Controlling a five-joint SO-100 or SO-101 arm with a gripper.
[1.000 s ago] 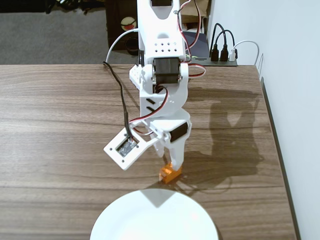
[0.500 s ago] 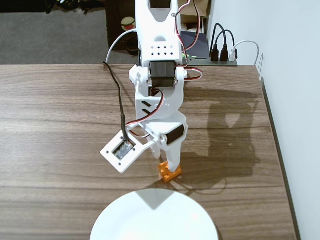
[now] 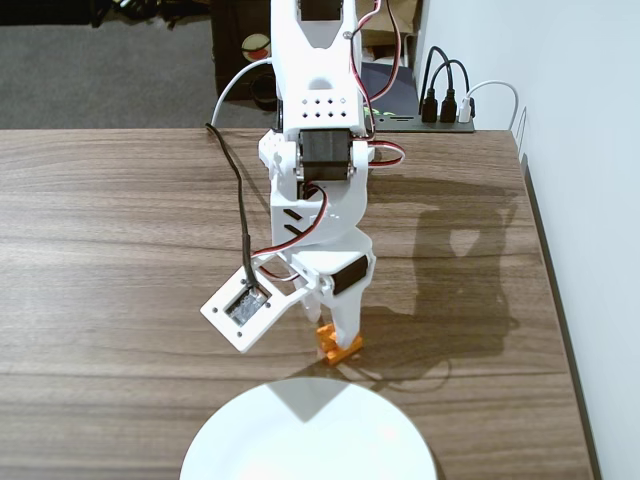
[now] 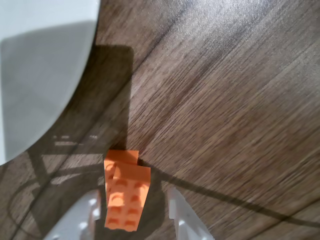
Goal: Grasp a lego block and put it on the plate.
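An orange lego block (image 4: 127,200) with studs up lies on the wooden table, overlapping a second orange piece (image 4: 121,157) at its far end. My gripper (image 4: 132,220) stands over it, open, with one white finger on each side. The left finger (image 4: 92,212) is close against the block and a gap remains at the right finger (image 4: 177,212). In the fixed view the gripper (image 3: 335,335) points down at the block (image 3: 340,345), whose top it partly hides. The white plate (image 3: 310,440) lies just in front of the block, cut off by the bottom edge. In the wrist view the plate (image 4: 40,65) fills the upper left.
A power strip with several plugs (image 3: 450,110) sits at the back right of the table. The table's right edge (image 3: 555,300) runs along a white wall. The wrist camera module (image 3: 245,305) and its black cable (image 3: 240,200) hang left of the gripper.
The arm has shifted a little to the left and lowered over the block. The block has turned slightly and sits a bit further left between the fingers.
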